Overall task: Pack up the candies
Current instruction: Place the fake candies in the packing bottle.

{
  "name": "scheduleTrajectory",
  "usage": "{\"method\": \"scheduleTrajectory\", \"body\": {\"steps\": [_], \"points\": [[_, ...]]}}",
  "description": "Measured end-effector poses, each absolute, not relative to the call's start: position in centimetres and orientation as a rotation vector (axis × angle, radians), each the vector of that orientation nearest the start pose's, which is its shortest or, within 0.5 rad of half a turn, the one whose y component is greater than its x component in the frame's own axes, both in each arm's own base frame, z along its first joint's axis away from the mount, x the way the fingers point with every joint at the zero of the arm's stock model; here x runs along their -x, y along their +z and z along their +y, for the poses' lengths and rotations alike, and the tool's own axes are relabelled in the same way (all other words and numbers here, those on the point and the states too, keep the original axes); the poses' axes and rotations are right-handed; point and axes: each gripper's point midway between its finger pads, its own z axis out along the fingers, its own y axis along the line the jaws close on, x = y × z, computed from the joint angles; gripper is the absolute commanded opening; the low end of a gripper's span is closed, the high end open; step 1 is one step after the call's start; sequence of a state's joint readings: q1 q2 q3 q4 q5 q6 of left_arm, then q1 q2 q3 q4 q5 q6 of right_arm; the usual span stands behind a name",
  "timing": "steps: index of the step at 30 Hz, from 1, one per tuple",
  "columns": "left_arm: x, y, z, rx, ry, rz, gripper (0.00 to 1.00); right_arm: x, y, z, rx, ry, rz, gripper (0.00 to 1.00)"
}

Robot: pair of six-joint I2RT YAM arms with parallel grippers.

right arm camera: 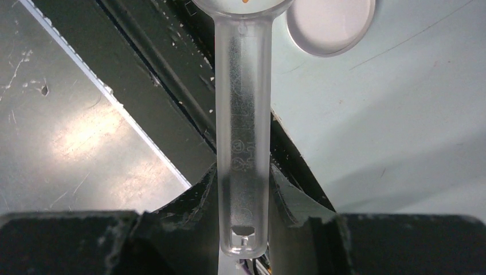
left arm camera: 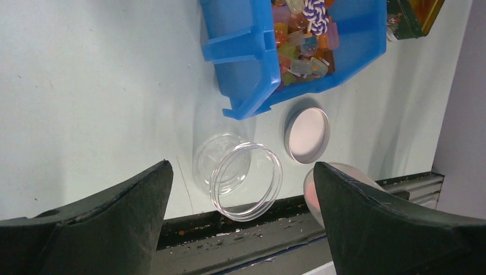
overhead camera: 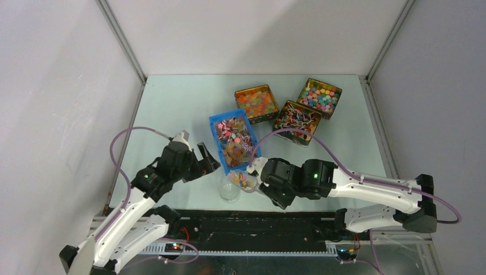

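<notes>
Candies (overhead camera: 234,139) lie in the blue bin (overhead camera: 216,123) at the middle of the table (overhead camera: 172,103), and in the three gold tins (overhead camera: 256,103) behind it. The right gripper (overhead camera: 261,182) holds a clear scoop (overhead camera: 245,180) with some candies in its bowl, just beside the clear jar (overhead camera: 229,192). The left gripper (overhead camera: 209,160) hangs near the bin's left side.

From the left wrist, the left gripper (left arm camera: 240,169) has its jaws wide apart above the clear jar (left arm camera: 246,186). A round lid (left arm camera: 308,134) lies on the table near it, and candies (left arm camera: 301,46) show inside the blue bin (left arm camera: 240,57).

From the right wrist, the right gripper (right arm camera: 242,177) is clamped on the handle of the clear scoop (right arm camera: 242,114). The lid (right arm camera: 329,23) lies beyond it.
</notes>
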State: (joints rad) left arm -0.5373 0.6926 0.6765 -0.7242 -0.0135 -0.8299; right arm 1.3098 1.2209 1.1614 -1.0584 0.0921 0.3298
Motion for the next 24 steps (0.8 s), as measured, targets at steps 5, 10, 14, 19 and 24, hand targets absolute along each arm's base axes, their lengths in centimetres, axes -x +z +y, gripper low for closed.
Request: {"method": "scheduleTrajectory", "body": {"steps": [5,10,14,19,24], "points": [[-18.3,14.7,-14.0,0.364,-0.64,2.388,1.0,-5.9,15.9,24.2,1.315,0.381,2.464,0.0],[-18.3,14.7,-14.0,0.364,-0.64,2.39,1.0,-5.3,15.2,24.3,1.367,0.372,2.486,0.0],[-18.3,14.7,-14.0,0.364,-0.64,2.389,1.0,-5.1,14.6,24.4,1.402,0.357,2.501,0.0],[-18.3,14.8,-14.0,0.363,-0.644,2.384,1.0,-4.7,13.8,24.5,1.438,0.344,2.535,0.0],[-18.2,14.9,-14.0,0.361,-0.646,2.383,1.0,-4.5,13.6,24.5,1.461,0.345,2.546,0.0]]}}
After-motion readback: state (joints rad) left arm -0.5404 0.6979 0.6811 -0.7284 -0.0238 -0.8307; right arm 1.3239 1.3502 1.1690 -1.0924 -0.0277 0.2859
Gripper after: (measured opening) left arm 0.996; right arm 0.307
